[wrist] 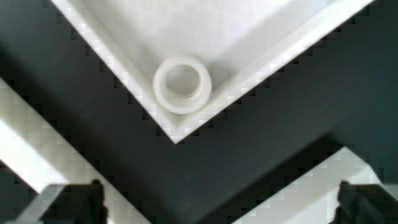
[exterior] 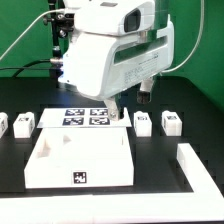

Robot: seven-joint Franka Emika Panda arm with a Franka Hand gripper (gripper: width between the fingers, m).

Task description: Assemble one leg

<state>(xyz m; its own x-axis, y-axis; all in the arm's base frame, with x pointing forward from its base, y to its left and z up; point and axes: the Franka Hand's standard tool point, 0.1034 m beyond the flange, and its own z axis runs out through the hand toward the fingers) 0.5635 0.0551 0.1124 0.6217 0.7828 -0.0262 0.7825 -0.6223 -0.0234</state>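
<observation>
Tool (exterior: 130,104) released, its fingers (wrist: 80,203) spread wide and gripping nothing, above a corner of the white panel (exterior: 80,160) with a round socket (wrist: 183,83). On the black worktop (exterior: 155,160), one leg (exterior: 143,122) stands at 3 o'clock of the marker board (exterior: 85,117), another beside it; two more stand at 9 o'clock.

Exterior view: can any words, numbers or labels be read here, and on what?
None readable in either view.
The marker board, the legs and the white panel carry only black-and-white square tags, patterns not letters.
</observation>
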